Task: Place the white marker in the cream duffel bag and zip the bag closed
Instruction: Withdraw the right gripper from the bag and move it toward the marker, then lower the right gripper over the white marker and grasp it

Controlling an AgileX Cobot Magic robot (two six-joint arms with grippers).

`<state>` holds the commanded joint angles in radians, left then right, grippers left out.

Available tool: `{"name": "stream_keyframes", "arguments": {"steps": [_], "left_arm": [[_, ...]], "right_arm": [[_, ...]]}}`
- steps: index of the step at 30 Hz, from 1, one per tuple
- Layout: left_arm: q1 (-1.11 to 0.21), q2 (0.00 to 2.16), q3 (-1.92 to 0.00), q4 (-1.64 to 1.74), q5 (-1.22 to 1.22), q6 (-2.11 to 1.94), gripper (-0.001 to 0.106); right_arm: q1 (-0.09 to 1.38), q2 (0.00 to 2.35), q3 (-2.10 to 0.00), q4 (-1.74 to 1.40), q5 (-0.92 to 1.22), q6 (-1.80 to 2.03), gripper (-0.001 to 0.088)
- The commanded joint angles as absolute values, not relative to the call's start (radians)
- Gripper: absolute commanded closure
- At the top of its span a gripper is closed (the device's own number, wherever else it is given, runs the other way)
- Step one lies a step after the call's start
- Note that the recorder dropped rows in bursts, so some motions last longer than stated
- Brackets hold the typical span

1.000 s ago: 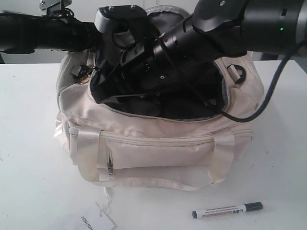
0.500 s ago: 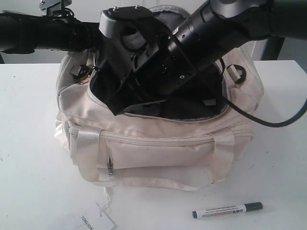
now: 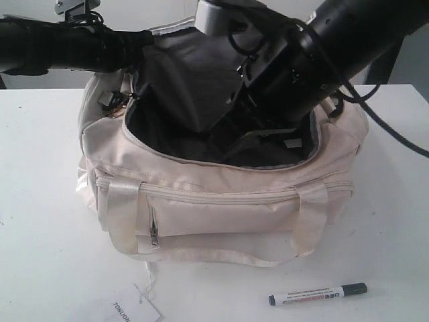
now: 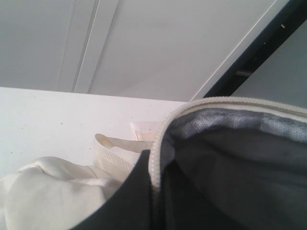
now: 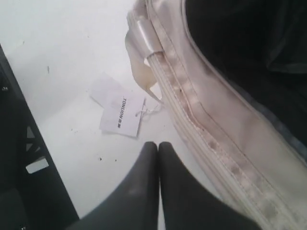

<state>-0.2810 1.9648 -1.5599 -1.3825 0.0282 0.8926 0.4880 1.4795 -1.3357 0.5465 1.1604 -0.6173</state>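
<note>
Exterior and wrist views of a white table [image 3: 47,201]. The cream duffel bag [image 3: 221,201] stands at the table's middle, its top zip undone and its dark grey lining [image 3: 181,80] exposed, with the rear flap lifted above the mouth.

The white marker [image 3: 318,294] lies flat on the table close to the front edge, right of centre and nearly parallel to that edge. It is in front of the bag and outside it.

The right arm [image 3: 348,33] reaches in from the right, and its end hangs over the open mouth of the bag. The right gripper [image 5: 157,143] is clenched, finger against finger, with nothing between them. The marker lies well apart from it, untouched, with the front wall of the bag between the two.

The left arm [image 3: 60,43] enters from the left at the rear flap. The left gripper [image 4: 144,187] sits against the zip rim, and whether it is clamped there cannot be told.

A paper tag [image 3: 134,310] lies at the front edge, left of centre.
</note>
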Motion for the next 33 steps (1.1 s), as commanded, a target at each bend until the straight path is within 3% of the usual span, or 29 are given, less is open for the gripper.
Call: {"name": "stream_keyframes", "arguments": {"steps": [12,33], "left_arm": [[-0.281,1.965,-1.560,-1.382,0.022,0.893,0.105],[-0.281,1.965,-1.560,-1.382,0.020,0.894,0.105]], "right_arm": [[0.488,1.468,-1.323,0.447,1.221,-0.617,0.0868],[0.488,1.351,-1.014,0.362,1.221,-0.778,0.0868]]}}
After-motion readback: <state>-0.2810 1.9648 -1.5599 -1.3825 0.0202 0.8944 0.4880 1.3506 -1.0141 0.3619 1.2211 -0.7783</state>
